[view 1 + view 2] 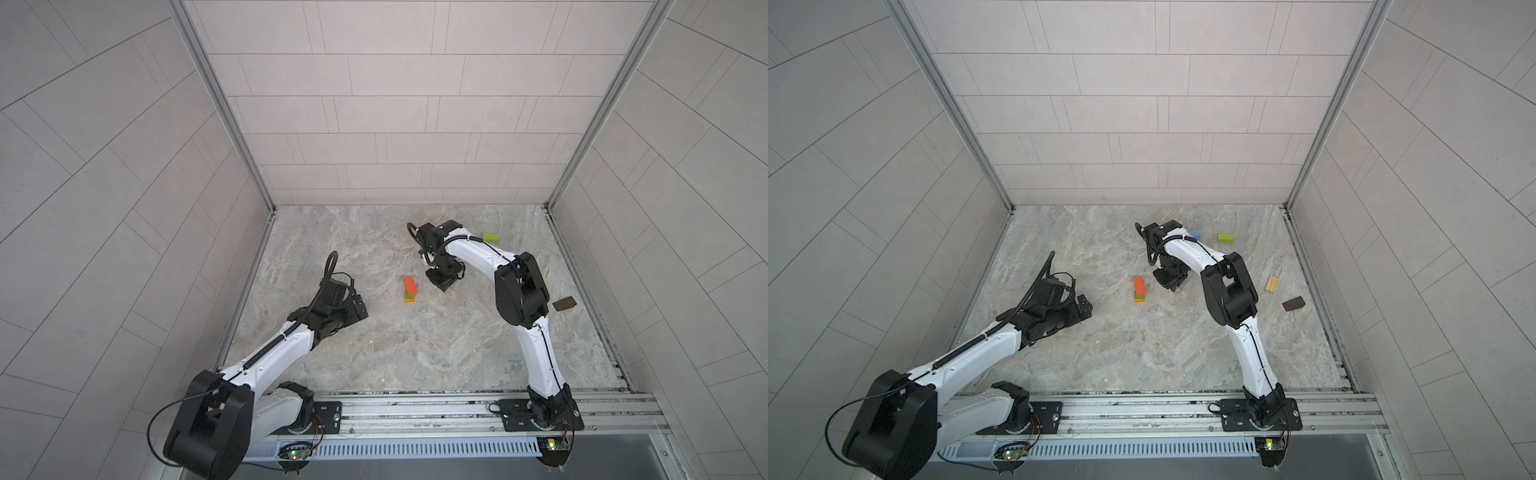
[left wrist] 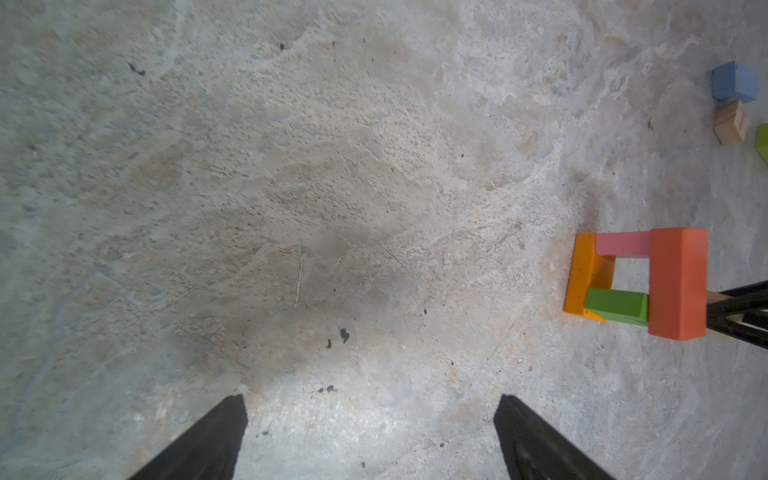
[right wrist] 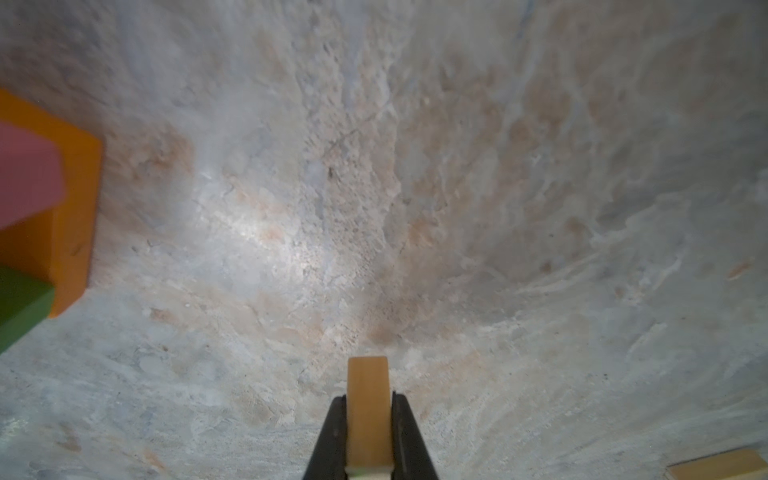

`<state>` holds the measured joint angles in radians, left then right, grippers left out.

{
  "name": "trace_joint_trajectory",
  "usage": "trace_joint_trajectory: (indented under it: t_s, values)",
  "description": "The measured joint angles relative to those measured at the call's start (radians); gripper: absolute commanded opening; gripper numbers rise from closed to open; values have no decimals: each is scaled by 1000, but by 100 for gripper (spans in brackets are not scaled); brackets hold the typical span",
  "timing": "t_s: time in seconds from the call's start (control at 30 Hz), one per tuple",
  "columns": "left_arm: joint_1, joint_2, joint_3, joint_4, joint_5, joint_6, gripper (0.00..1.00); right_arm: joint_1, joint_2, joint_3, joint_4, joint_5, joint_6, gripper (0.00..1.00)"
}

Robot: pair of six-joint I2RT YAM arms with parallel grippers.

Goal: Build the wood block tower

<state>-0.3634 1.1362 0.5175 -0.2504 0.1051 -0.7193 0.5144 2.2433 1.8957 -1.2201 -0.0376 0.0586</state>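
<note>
R pincer (image 3: 369, 399) clamped on smooth tan wood slat (image 3: 368, 380), beside tower (image 1: 409, 289) at centre of mottled stone tabletop (image 2: 291, 166): 4 matte painted rectangular blks, orange slab on top. L pincer (image 2: 370, 398) jaws apart. Loose toward right edge: 1 lime blk (image 1: 1225, 237), 1 dark-brown blk (image 1: 1293, 304), 1 ridged tan blk (image 1: 1271, 285).

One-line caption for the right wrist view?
Right gripper shut on a tan block, the tower nearby.

The marbled bench (image 1: 1142, 353) is carrying the orange base block (image 2: 582, 272), a blue cube (image 2: 734, 81) just beside a tan lettered cube (image 2: 730, 123), a lime block (image 1: 1225, 237), a grooved tan block (image 1: 1272, 284) and a dark brown block (image 1: 1293, 304).
</note>
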Motion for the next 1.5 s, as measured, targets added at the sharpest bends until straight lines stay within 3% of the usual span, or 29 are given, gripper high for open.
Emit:
trace_joint_trajectory:
  t_s: [0.13,0.4,0.67,0.9,1.1,1.33,1.5]
  values:
    - [0,0,0,0,-2,3,100,0,23,0,11,-6,6,18]
    - [-2,4,0,-1,-3,3,100,0,26,0,24,-19,15,36]
    - [-4,2,1,-14,-10,6,100,-5,15,-17,50,-58,20,41]
    - [-4,-15,36,-55,-33,14,100,-67,-107,-93,118,-137,63,46]
    - [-4,12,131,-60,-48,20,100,-169,-217,-114,241,-122,195,55]
    - [-4,111,245,-45,-50,21,100,-239,-186,-47,322,-15,296,55]
    - [-4,146,280,-29,-58,23,100,-258,-100,58,352,27,334,49]
